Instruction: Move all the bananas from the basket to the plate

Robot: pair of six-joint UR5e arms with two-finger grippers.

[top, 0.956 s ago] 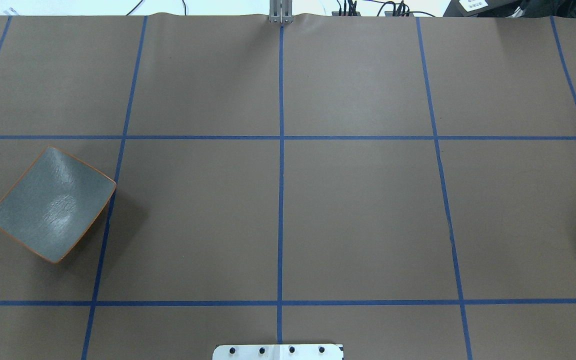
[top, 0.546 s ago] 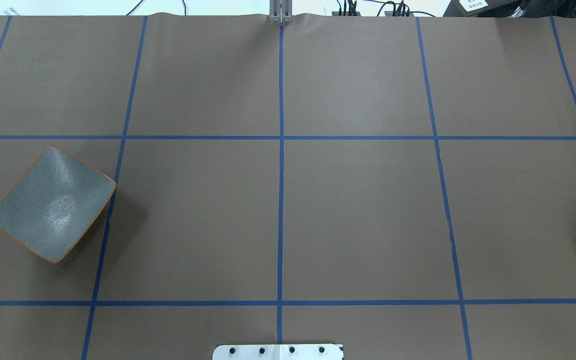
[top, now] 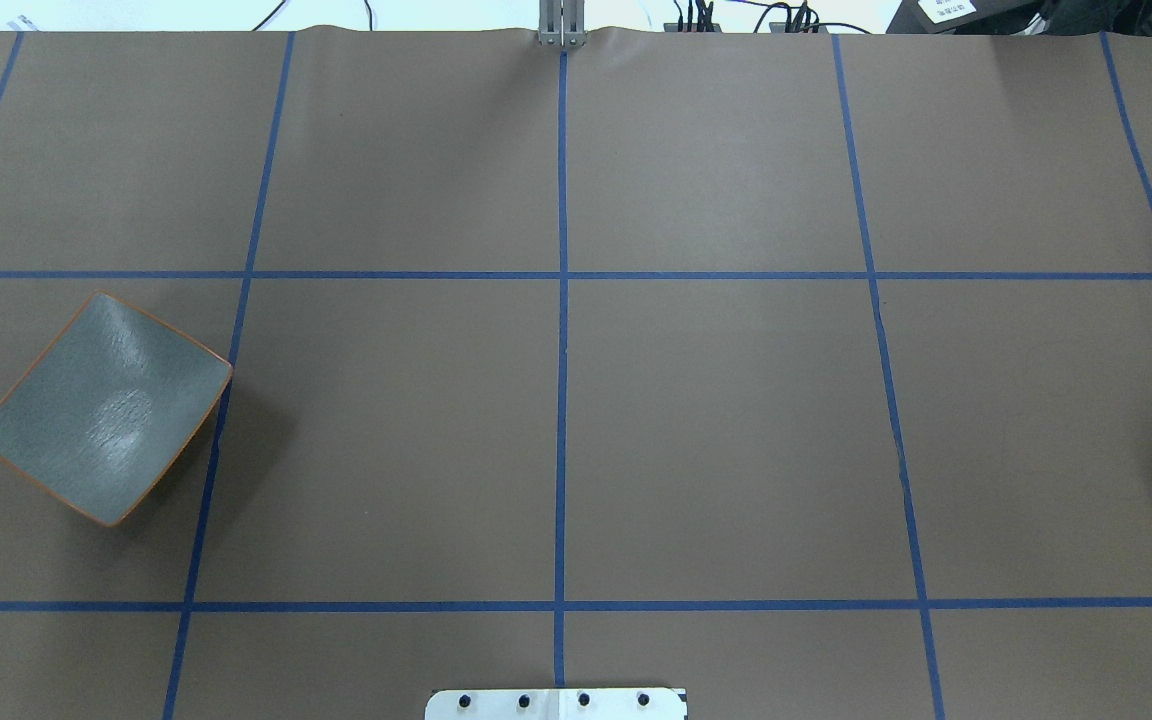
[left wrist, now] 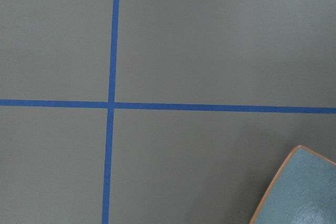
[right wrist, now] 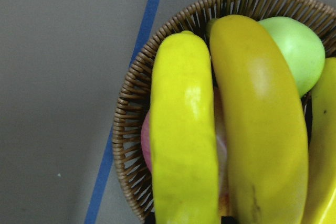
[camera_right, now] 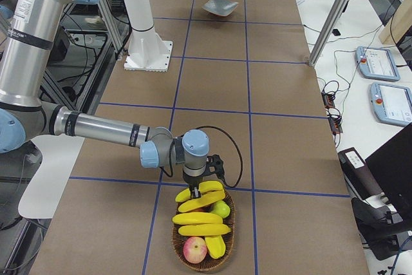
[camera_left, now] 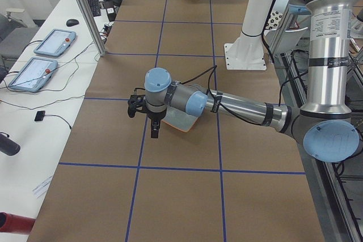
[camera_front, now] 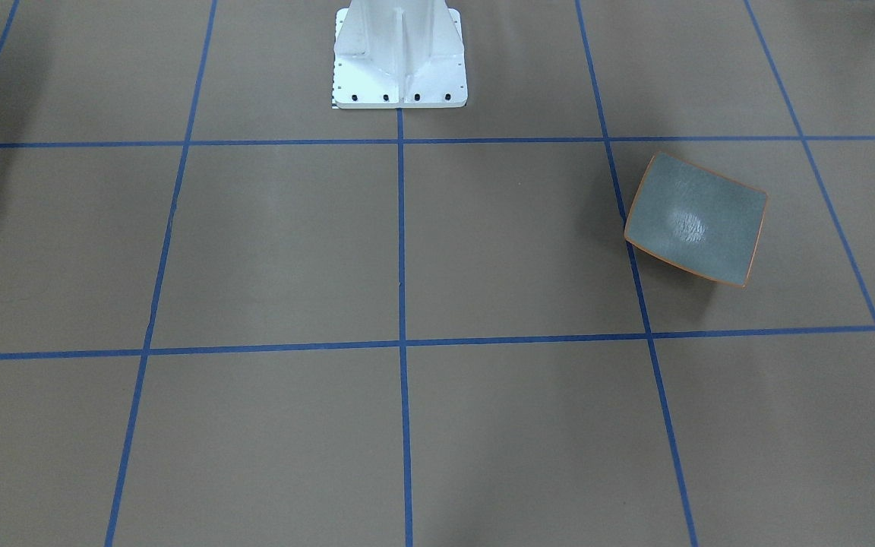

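Note:
Several yellow bananas (camera_right: pixel 201 204) lie in a round wicker basket (camera_right: pixel 175 236) at the table's right end. The right wrist view shows two of them close up (right wrist: pixel 184 145), over the basket rim (right wrist: pixel 131 108). My right gripper (camera_right: pixel 195 188) hangs right over the nearest banana; I cannot tell whether it is open or shut. The grey-blue plate (top: pixel 101 410) with its orange rim is empty; it also shows in the front view (camera_front: pixel 696 228). My left gripper (camera_left: pixel 153 128) hangs beside the plate (camera_left: pixel 182 121), points down, and I cannot tell its state. A corner of the plate (left wrist: pixel 304 192) shows in the left wrist view.
The basket also holds a green fruit (right wrist: pixel 294 51) and a red apple (camera_right: pixel 195 249). The white robot base (camera_front: pixel 399 57) stands at the table's middle edge. Blue tape lines grid the brown table. Tablets and cables lie on the side bench (camera_left: pixel 48 55).

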